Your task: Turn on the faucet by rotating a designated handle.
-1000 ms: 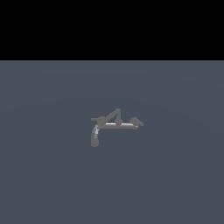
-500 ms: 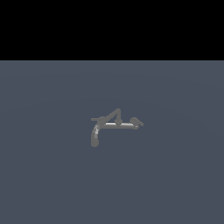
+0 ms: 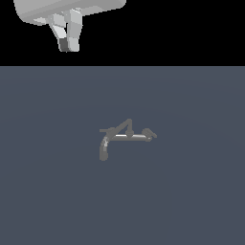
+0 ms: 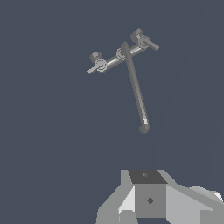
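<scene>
The white gripper (image 3: 68, 46) hangs high at the top of the exterior view, toward its left, fingers (image 3: 74, 42) pointing down and pressed close together, holding nothing, well apart from everything below.

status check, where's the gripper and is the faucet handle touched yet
Gripper high above, fingers close together, holding nothing. Faucet on the floor, handle untouched. Nothing in the way.

The arm (image 3: 67, 9) was cut off by the exterior view's top edge. The gripper (image 3: 69, 45) looked nearly closed, its gap unclear. The faucet's (image 3: 125, 136) levers were small but clear in the wrist view.
</scene>
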`<state>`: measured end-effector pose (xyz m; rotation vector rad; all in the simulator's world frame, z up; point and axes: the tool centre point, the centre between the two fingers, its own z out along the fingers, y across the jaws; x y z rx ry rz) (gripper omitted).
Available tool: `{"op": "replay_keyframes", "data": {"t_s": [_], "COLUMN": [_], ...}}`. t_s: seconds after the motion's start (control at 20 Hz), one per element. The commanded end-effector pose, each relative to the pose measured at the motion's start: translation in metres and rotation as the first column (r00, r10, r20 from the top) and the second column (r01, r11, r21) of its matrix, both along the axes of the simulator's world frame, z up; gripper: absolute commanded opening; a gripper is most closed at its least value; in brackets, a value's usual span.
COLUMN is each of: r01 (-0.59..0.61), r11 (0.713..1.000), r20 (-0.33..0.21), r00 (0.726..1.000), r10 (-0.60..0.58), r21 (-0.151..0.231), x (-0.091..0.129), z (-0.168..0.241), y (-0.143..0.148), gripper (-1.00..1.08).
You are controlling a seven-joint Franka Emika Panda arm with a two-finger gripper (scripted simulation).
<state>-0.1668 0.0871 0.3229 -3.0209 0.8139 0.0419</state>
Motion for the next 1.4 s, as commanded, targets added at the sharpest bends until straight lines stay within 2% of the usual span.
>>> {"op": "replay_keyframes", "data": {"t_s": [0.0, 0.35, 0.7, 1.05, 1.35], "r01": [0.056, 0.199, 0.327, 0.445, 0.545], "r11": [0.998, 0.980, 0.945, 0.895, 0.838], "r20": [0.001, 0.003, 0.005, 0.007, 0.010], "r00": [0.998, 0.980, 0.945, 0.895, 0.838], "r10": [-0.056, -0.199, -0.327, -0.445, -0.545], "r21": [0.000, 0.000, -0.002, -0.005, -0.009], "x": [0.011, 0.044, 0.075, 0.106, 0.134], "z": [-0.016, -0.056, -0.094, -0.130, -0.163], "y": [0.006, 0.017, 0.023, 0.023, 0.020], "gripper": [-1.00, -1.00, -1.00, -1.00, -1.00]}}
